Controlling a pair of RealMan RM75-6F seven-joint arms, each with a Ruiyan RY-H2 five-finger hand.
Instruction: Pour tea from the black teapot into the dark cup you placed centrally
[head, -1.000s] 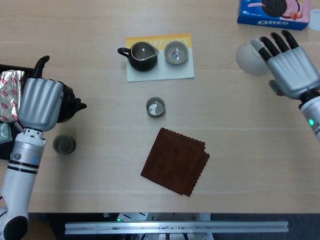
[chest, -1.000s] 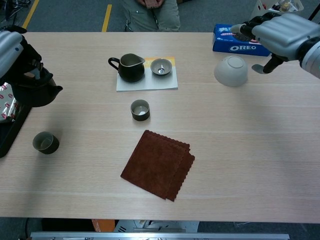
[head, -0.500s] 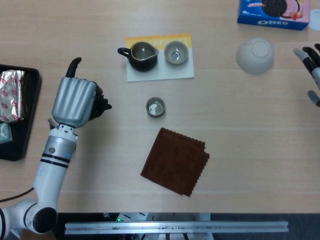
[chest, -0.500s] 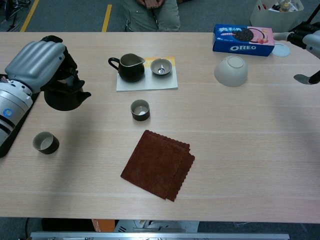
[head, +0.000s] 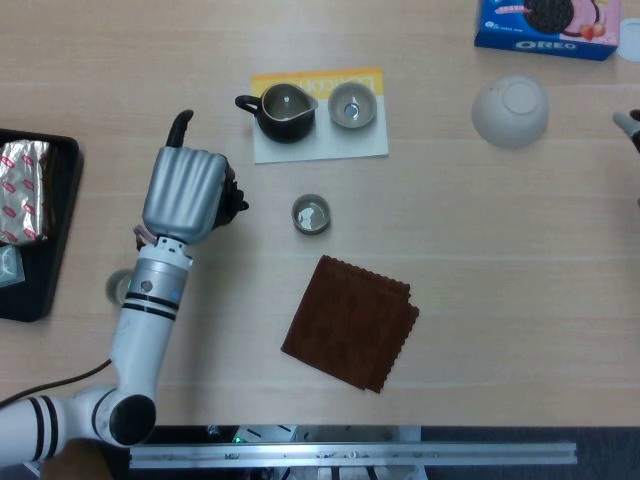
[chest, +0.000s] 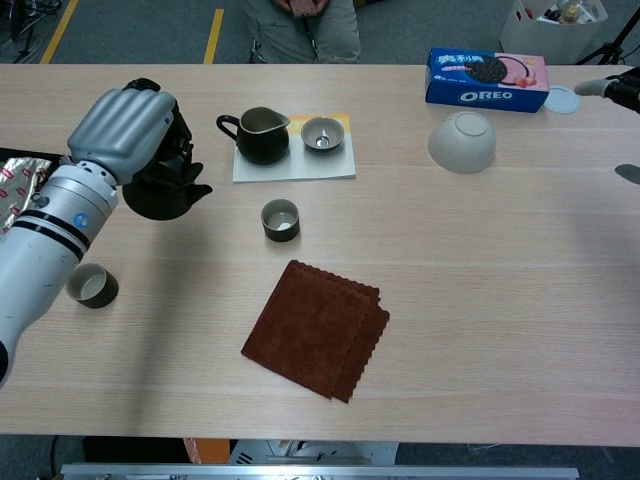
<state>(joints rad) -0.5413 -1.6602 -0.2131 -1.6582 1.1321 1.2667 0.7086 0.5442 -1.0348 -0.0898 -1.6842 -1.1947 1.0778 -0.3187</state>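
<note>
Left hand (chest: 125, 135) is wrapped tight round the black teapot (chest: 165, 190), up off the table, w/ spout facing the dark cup (chest: 280, 219). Cup sits near, to the right. Carry step, I think. Next: get spout over cup, tip slow.

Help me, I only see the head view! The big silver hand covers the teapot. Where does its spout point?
Observer: In the chest view the black teapot shows under the left hand. Its spout points toward the dark cup, with a gap between them.
Operator: Is another cup hiding by the arm?
Observer: Yes, a second cup stands in full sight beside the forearm.
</note>
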